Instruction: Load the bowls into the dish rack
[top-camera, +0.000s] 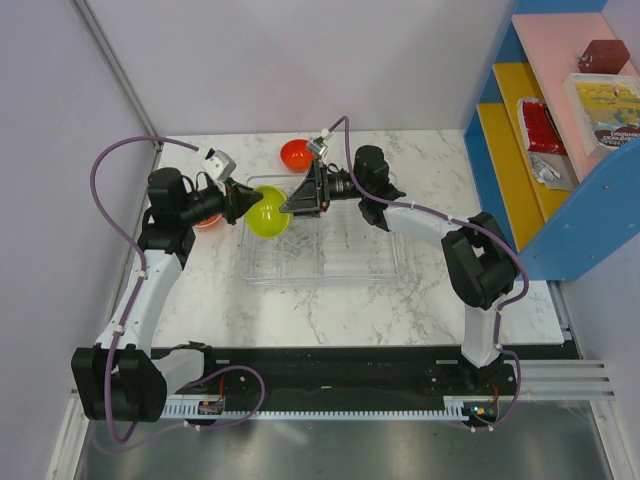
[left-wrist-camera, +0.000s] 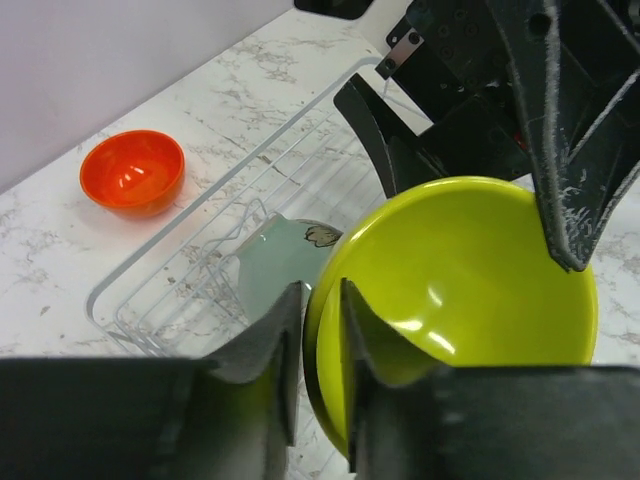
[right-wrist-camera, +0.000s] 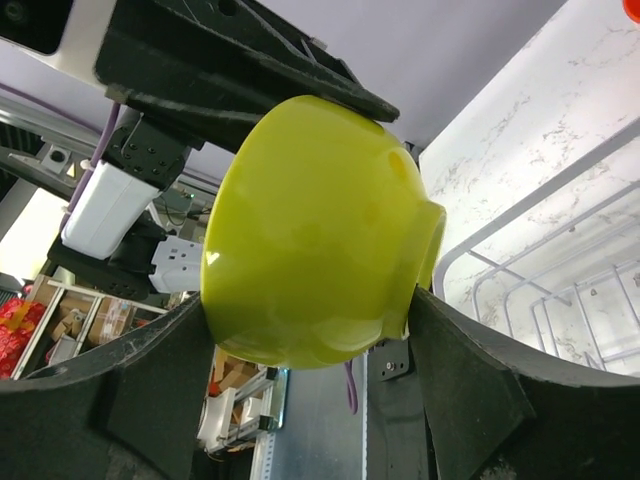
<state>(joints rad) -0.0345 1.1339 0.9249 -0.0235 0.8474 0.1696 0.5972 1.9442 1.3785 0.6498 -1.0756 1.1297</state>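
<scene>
The lime bowl (top-camera: 268, 212) is hanging tipped on its side between the two tools, glossy and yellow-green, over the left end of the dish rack (top-camera: 360, 255). The left tool (left-wrist-camera: 320, 290) is clamping its rim, one finger inside and one outside. The right tool (right-wrist-camera: 306, 300) is facing it from the opposite side, its fingers flanking the bowl closely (whether they are pressing it, I cannot tell). The rack, white wire with low walls and wire dividers, is lying directly beneath both tools, and a pale bowl (left-wrist-camera: 272, 270) is sitting in it just under the left tool. An orange bowl (top-camera: 297, 154) is resting upright on the table (top-camera: 400, 310) just beyond the right tool, outside the rack's far wall. The right tool's fingers are covering part of the lime bowl in the left wrist view. The table is showing white marble veining; plain pale walls (top-camera: 300, 60) are closing it in, and a blue shelf unit (top-camera: 590, 200) is standing well off to the right tool's outer side.
</scene>
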